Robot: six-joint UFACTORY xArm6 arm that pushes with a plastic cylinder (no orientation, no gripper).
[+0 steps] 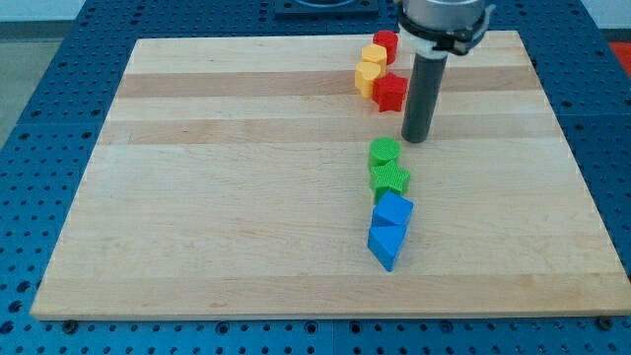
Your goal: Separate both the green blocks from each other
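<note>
my tip (pixel 416 137) just above touching green blocks (pixel 387 166).

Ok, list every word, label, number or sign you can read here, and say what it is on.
None: no readable text anywhere in the camera view.
The wooden board, the green blocks, blue blocks, red blocks and yellow blocks are all unmarked.
The rod, down to my tip, carries no label.

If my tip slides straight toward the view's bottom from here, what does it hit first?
Likely the green star's right point: my tip's left edge is in line with it, though depth is unclear.
</note>
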